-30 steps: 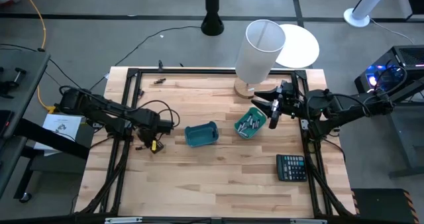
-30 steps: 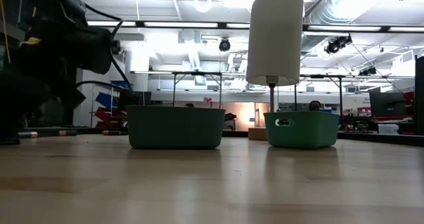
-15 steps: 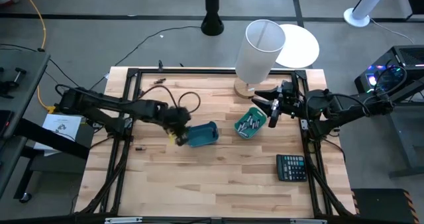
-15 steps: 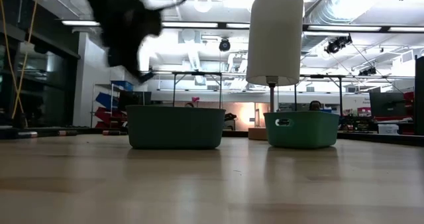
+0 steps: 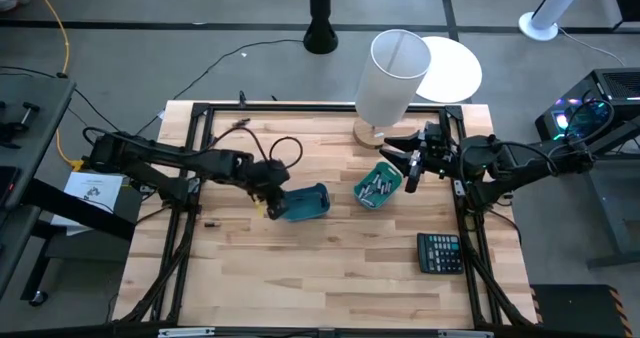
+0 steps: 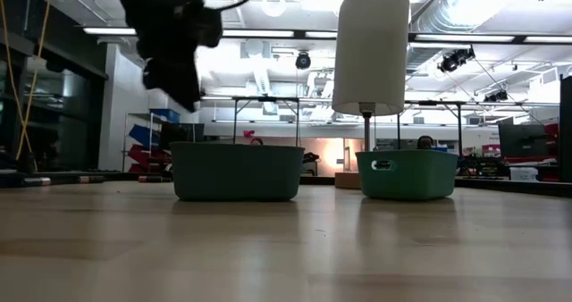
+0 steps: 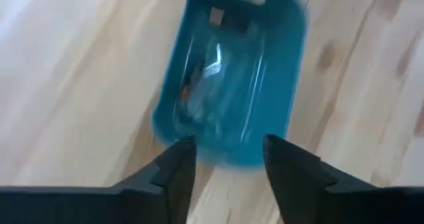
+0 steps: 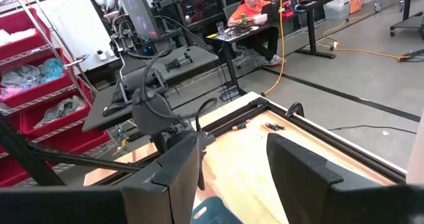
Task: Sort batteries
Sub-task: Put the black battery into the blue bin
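Motion blur smears the shiny blue plastic bin (image 7: pixel 228 85) in the left wrist view; whatever lies inside cannot be made out. In the low view the opaque walls of two teal bins (image 6: pixel 237 171) hide their contents, and the dark left arm (image 6: pixel 170 34) is cut off at the top edge.

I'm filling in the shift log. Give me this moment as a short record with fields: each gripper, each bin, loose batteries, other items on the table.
left gripper: open, above the near end of the blue bin, nothing between its fingers
right gripper: open, holds nothing, beside the green bin
blue bin: table centre, contents too blurred to tell
green bin: right of the blue bin, holds several batteries
loose batteries: far-left part of the table
calculator: near-right corner
lamp: far edge
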